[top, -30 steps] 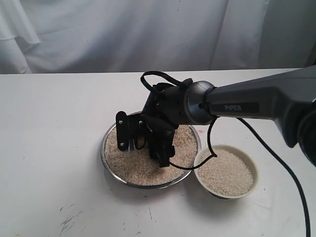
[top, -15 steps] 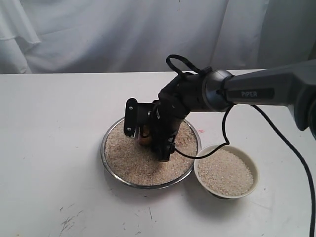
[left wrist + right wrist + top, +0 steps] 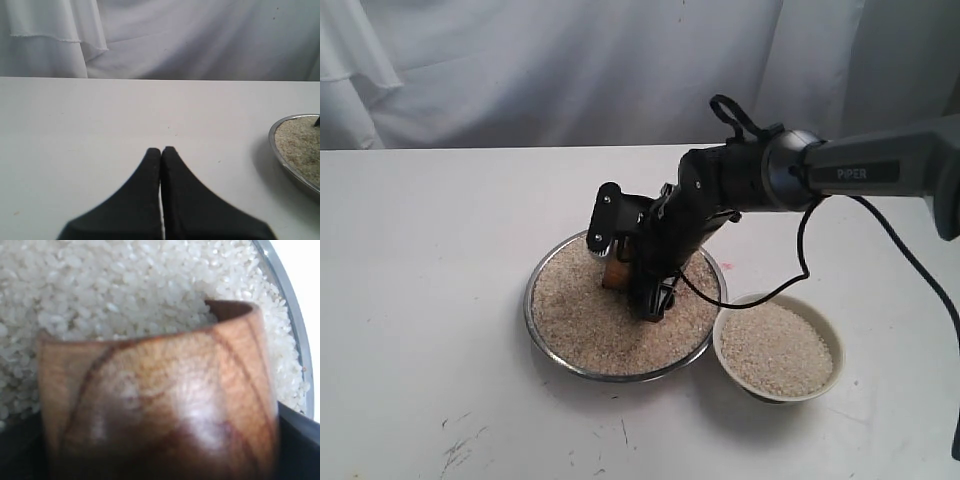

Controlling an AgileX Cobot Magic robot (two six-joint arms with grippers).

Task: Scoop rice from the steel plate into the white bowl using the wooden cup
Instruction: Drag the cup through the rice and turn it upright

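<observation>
The steel plate (image 3: 546, 340) holds a bed of rice (image 3: 585, 320) near the table's middle. My right gripper (image 3: 628, 268) is over the plate's far half, shut on the wooden cup (image 3: 615, 275), whose mouth lies tilted into the grains. In the right wrist view the wooden cup (image 3: 160, 400) fills the frame, with rice (image 3: 115, 285) beyond it and the steel plate's rim (image 3: 292, 305) at the side. The white bowl (image 3: 832, 345) sits right of the plate, full of rice (image 3: 775, 350). My left gripper (image 3: 161, 150) is shut and empty, hovering over bare table; the steel plate's edge (image 3: 275, 150) shows at its side.
A white cloth backdrop (image 3: 570, 70) hangs behind the table. A black cable (image 3: 790, 280) loops from the right arm above the bowl. Scuff marks (image 3: 460, 450) dot the table's front left.
The right gripper has swung rightward and back over the plate, turning, and the wooden cup now shows tipped into the rice. The bowl and plate have stayed put.
</observation>
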